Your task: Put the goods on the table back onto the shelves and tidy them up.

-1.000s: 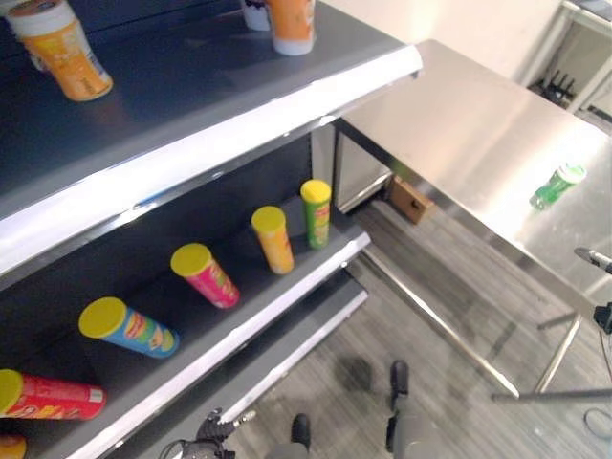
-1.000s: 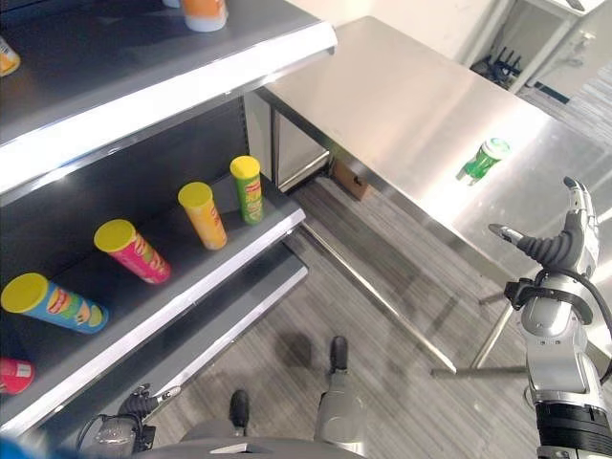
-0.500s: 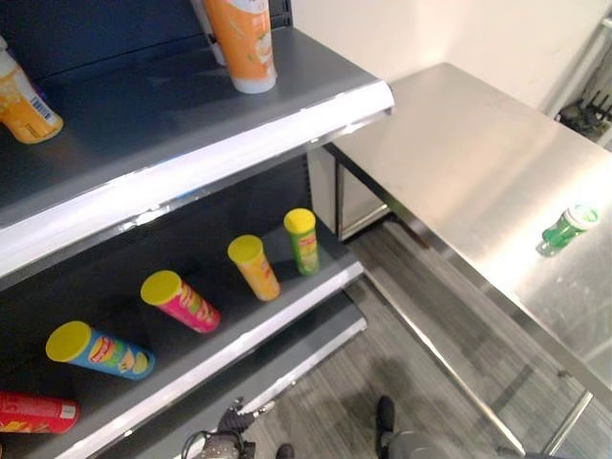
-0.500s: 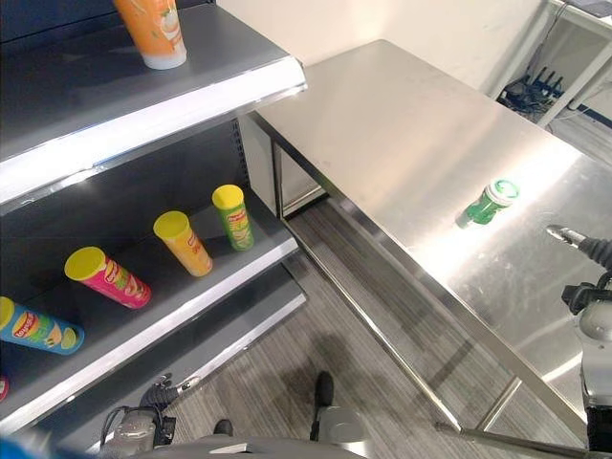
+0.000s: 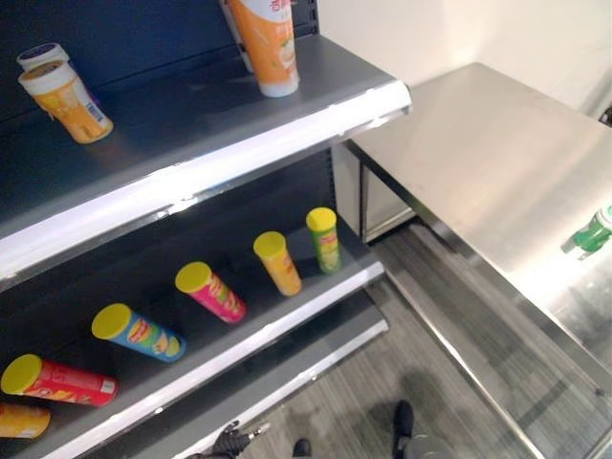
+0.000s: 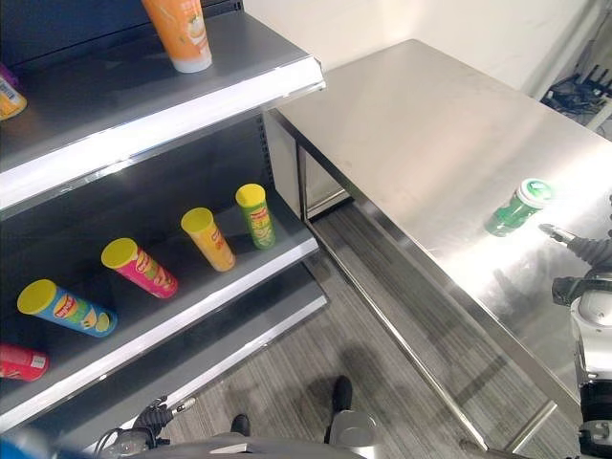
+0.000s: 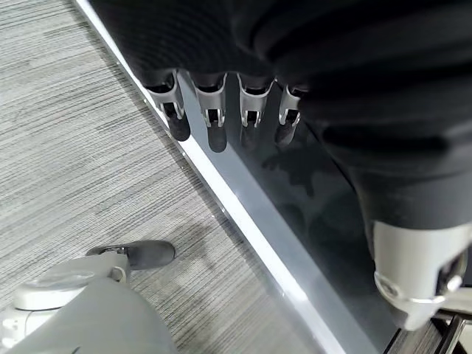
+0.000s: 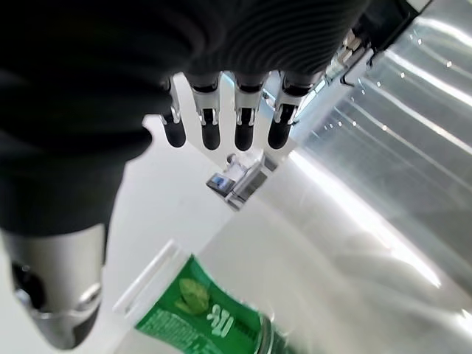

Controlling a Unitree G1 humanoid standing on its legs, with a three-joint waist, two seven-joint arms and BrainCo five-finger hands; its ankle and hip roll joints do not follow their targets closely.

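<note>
A green container with a white lid [image 6: 516,207] stands on the steel table [image 6: 411,124] near its right end, and the left eye view has it [image 5: 593,232] at the right edge. My right hand [image 6: 585,252] hovers just right of it, thumb tip close to it and apart. In the right wrist view the fingers [image 8: 210,125] are straight and the green container [image 8: 206,318] sits past the thumb, so the hand is open and empty. My left hand [image 7: 214,118] hangs open low beside the shelf's bottom edge, above the floor.
The middle shelf [image 5: 287,317] holds several chip tubes standing upright: green [image 5: 323,239], orange [image 5: 278,262], pink [image 5: 210,291], blue [image 5: 139,332], red [image 5: 59,379]. A tall orange bottle [image 5: 266,43] and an orange jar [image 5: 65,96] stand on the upper shelf.
The camera has shifted across the shelf and table. My right hand has come down and closer to the green container.
</note>
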